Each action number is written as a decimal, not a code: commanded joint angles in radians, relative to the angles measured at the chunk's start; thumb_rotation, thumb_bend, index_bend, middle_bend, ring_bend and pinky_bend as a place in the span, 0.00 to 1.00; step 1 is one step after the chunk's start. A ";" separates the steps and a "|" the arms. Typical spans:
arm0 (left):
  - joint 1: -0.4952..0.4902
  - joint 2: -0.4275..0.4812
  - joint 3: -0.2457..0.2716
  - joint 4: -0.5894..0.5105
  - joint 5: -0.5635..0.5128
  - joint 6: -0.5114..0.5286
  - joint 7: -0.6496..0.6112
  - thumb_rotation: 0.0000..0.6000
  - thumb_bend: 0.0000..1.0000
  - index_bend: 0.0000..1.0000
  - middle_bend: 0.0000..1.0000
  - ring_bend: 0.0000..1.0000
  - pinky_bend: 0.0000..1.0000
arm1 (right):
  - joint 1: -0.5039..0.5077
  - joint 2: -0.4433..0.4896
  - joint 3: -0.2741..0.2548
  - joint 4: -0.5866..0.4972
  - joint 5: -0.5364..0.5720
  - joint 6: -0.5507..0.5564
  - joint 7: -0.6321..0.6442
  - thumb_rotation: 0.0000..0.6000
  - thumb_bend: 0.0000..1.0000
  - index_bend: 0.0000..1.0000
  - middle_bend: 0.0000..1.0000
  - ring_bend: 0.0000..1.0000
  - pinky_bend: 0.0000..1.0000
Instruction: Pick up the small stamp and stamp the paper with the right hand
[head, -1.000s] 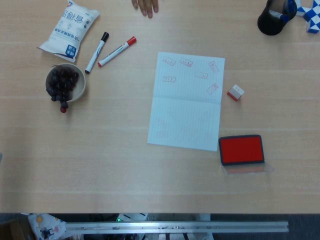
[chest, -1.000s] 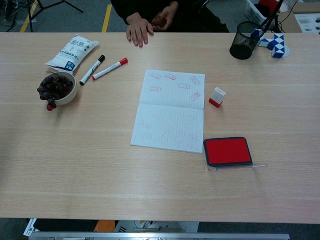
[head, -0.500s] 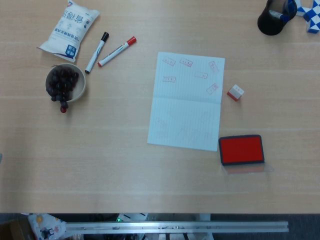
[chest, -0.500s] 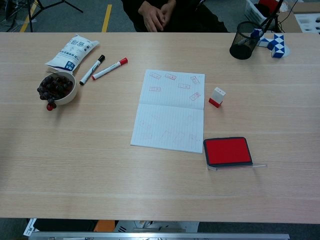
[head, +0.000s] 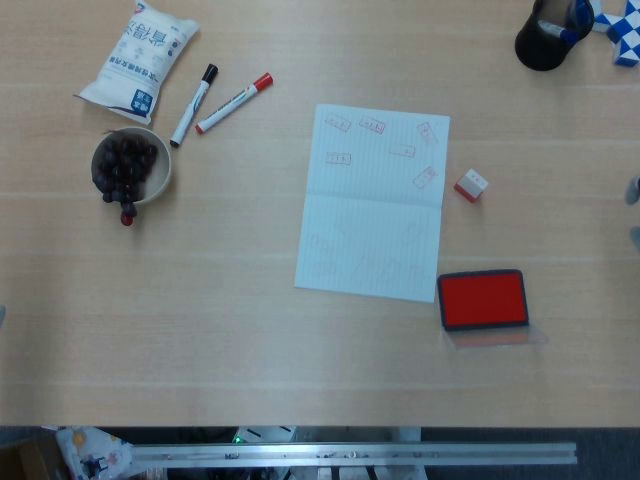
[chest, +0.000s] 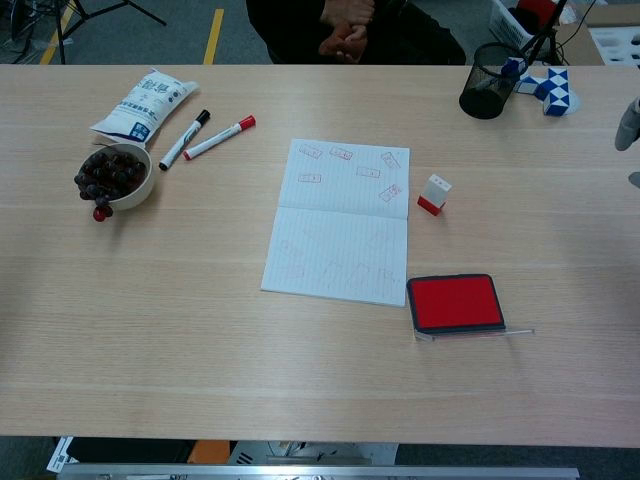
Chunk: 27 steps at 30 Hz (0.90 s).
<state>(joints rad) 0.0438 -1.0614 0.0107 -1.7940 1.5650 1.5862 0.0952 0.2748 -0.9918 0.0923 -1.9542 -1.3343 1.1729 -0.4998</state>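
Two markers (head: 222, 100), bowl (head: 131, 166), ink pad (head: 483, 299)

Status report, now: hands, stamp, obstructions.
Right hand just showing at the far right edge, state unreadable; left hand unseen. Small stamp upright on table, right of paper, untouched. Nothing between.

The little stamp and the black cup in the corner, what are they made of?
The small stamp looks like hard plastic: a smooth, blocky white top with a red base. Its printing face is hidden. The black cup looks like metal wire mesh with a matte finish, since the chest view shows light through its sides; plastic mesh is possible too.
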 joint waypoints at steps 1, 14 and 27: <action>-0.001 0.001 0.001 0.002 0.001 -0.002 -0.002 1.00 0.17 0.10 0.11 0.18 0.10 | 0.059 -0.065 0.025 0.011 0.069 -0.048 -0.076 1.00 0.19 0.47 0.45 0.35 0.34; -0.004 0.003 0.001 0.010 -0.004 -0.009 -0.013 1.00 0.17 0.10 0.11 0.18 0.10 | 0.237 -0.284 0.063 0.147 0.341 -0.121 -0.298 1.00 0.16 0.47 0.44 0.35 0.34; -0.011 0.003 0.001 0.020 -0.014 -0.026 -0.022 1.00 0.17 0.10 0.11 0.18 0.10 | 0.359 -0.456 0.071 0.294 0.499 -0.099 -0.415 1.00 0.08 0.47 0.41 0.30 0.34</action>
<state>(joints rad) 0.0328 -1.0583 0.0122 -1.7744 1.5511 1.5604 0.0731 0.6219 -1.4333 0.1633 -1.6726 -0.8496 1.0710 -0.9034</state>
